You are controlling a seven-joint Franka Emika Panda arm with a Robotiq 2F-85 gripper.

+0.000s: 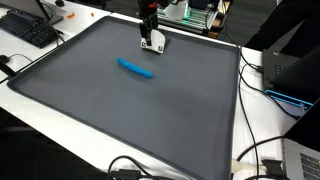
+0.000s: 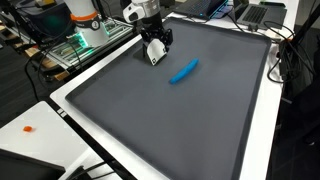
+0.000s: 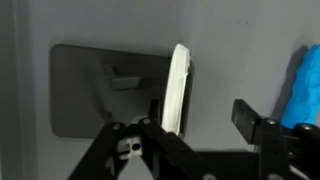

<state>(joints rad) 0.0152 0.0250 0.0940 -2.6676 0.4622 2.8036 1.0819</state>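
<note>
Three things are on the big gray mat (image 1: 150,110) that covers the white desk (image 2: 40,140). One is a small white piece (image 1: 151,45). Another is a long blue thing (image 1: 136,68). The third is a dark flat plate.

The robot's hand (image 1: 152,42) is down low at the edge of the mat where the robot arm stands. It is right over the white piece in both exterior views. In the wrist view the white piece (image 3: 178,90) looks thin and stands up on the mat between the two fingers. It is very close to one finger (image 3: 152,112). There is a clear gap between it and the other finger (image 3: 244,113). So the hand (image 3: 200,112) is not squeezing the white piece. Its fingers are spread apart around it. I cannot tell if the near finger touches the piece.

The blue thing (image 2: 183,71) lies flat on the mat, near the hand but not touching it. In the wrist view it (image 3: 305,90) shows at the edge, just past the far finger.

A dark flat plate lies on the mat beside the white piece.

Off the mat, a black keyboard (image 1: 28,28) sits at one corner of the desk. Black cables (image 1: 255,150) lie along one side. A tiny orange thing (image 2: 28,128) rests on the white desk.
</note>
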